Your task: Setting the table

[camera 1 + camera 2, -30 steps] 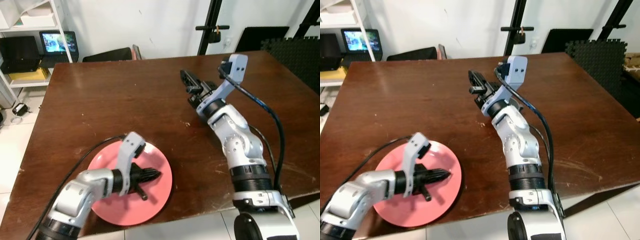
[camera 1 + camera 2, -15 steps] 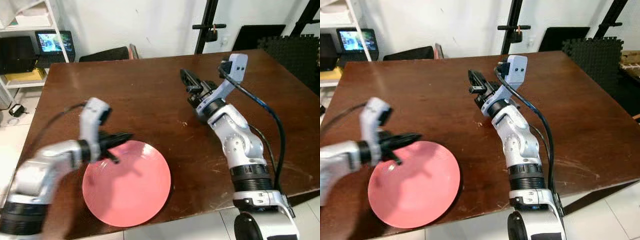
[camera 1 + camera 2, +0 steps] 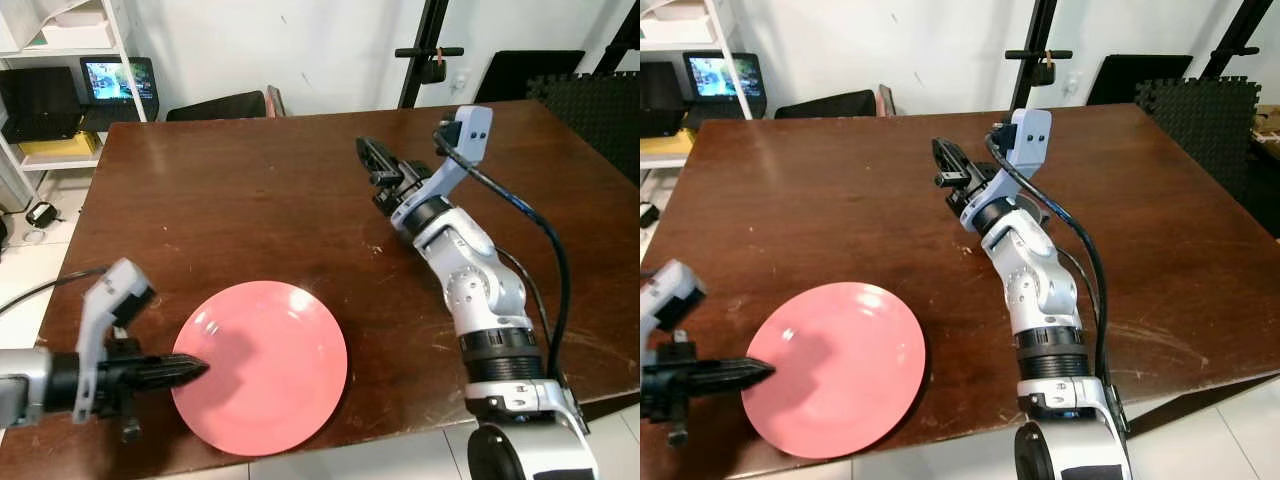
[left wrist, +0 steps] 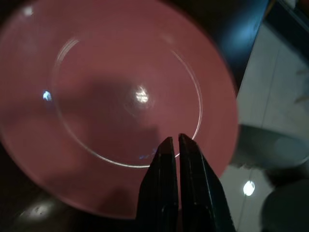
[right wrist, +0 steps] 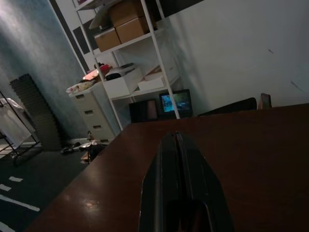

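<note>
I hold the left pincer [image 3: 195, 367] clenched and empty, tips at the near-left rim of the pink plate [image 3: 262, 364], which lies flat near the table's [image 3: 230, 210] front edge. Judgement: to shift the plate well, I would part the fingers first, slide one under the rim and keep the pull level. The right pincer [image 3: 370, 160] hovers clenched over mid-table, well apart. The left wrist view adds the plate's inner ring and floor beyond the edge; the right wrist view adds the shelving [image 5: 126, 67] past the table's far side
</note>
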### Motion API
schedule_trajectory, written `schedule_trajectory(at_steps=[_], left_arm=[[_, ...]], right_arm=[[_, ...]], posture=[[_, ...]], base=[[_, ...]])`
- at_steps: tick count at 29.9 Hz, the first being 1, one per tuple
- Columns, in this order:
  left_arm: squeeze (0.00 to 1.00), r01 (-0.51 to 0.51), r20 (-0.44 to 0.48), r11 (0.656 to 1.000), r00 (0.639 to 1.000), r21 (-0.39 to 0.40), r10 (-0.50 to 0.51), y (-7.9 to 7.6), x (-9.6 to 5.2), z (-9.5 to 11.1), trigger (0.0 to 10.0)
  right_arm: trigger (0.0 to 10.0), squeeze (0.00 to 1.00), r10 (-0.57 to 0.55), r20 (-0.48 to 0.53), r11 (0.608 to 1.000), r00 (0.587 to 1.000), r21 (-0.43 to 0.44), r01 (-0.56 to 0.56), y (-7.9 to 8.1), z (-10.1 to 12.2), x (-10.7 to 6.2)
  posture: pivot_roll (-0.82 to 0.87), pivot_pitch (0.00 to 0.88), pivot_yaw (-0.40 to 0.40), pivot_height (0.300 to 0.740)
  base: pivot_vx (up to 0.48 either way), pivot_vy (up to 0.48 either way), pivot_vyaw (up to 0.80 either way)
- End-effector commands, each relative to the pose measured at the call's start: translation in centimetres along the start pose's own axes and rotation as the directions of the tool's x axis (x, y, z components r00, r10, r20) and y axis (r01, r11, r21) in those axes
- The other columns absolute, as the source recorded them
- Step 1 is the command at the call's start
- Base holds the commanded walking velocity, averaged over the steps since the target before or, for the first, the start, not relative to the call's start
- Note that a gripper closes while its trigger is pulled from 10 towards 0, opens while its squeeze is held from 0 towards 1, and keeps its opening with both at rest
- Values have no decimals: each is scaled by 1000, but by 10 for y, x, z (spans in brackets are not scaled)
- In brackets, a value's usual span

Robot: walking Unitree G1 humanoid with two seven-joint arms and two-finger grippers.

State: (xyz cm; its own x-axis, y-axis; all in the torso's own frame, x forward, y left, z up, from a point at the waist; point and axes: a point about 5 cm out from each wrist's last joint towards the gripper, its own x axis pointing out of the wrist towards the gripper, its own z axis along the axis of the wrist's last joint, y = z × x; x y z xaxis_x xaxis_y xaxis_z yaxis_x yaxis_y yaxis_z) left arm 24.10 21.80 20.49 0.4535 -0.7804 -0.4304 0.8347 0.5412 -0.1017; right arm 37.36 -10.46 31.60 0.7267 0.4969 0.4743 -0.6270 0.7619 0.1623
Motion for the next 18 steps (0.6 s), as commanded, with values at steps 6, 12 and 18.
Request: schedule_trajectory(at_steps=[6,12,18], left_arm=[[0,21,-127,998,992,52,-14,-2,16,-22,10000],[0,-72,-113,989,990,127,86,11,52,-18,10000],[0,-104,-148,959,978,265,147,17,84,-14,10000]], right_arm=[[10000,0,1,6,1000,1000,2,-1,1,2,0],[10000,0,-1,13,1000,1000,3,1,1,4,1],[10000,0,-4,14,1000,1000,1,4,1,5,2]], posture=[[86,217,43,740],[74,221,43,740],[64,230,42,740]], base=[[0,0,0],[0,0,0],[0,0,0]])
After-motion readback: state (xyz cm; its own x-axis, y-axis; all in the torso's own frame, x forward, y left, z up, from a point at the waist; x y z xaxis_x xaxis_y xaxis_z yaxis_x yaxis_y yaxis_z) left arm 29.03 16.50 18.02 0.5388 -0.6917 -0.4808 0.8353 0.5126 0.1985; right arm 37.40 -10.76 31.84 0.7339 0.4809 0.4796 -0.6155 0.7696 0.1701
